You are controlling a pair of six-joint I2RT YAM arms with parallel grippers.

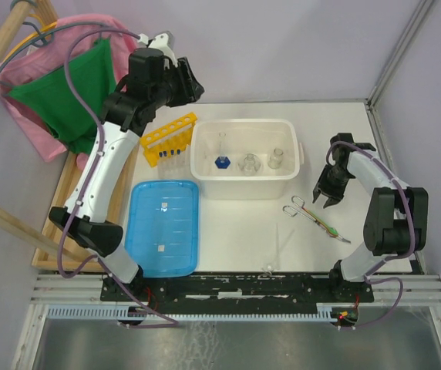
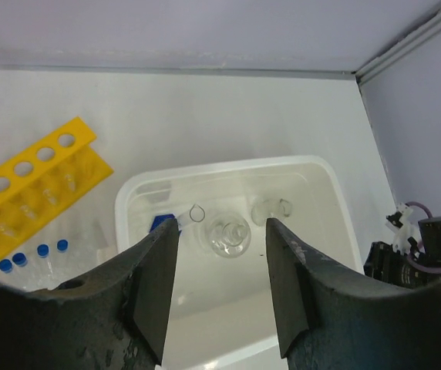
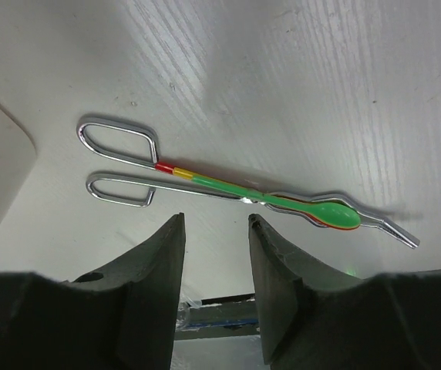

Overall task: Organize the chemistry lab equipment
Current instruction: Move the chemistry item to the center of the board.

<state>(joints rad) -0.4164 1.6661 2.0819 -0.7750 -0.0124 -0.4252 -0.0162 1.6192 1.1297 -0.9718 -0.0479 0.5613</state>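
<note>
Hovering over the desk [image 1: 244, 227], the right fingers [image 3: 170, 247] stand part-way open and hold nothing. Just beyond their tips lie the tongs [image 3: 394, 231], flat on the desk with a coloured spoon [image 3: 205, 181] resting along them, handles off to the fingers' left. None of this touches the fingers.

The left fingers [image 2: 166, 254] hang high, likewise apart and empty. Straight beyond their gap and below sits the white tub [image 2: 228, 163], and inside it the flasks [image 2: 228, 235] stand close together near the middle. Farther out to the fingers' left the yellow rack [image 2: 35, 166] leans beside the tub, with the blue-capped tubes [image 2: 31, 256] at its foot. I cannot tell whether those tubes are seated in its holes.

By my reading the job is about half done. Most of the glassware looks gathered in the tub and the tubes are at the rack, while the tongs and spoon are loose on the desk. The blue lid [image 1: 163, 231] lies flat apart from the tub, not yet fitted. Picking up the tongs seems the likely step in hand.
</note>
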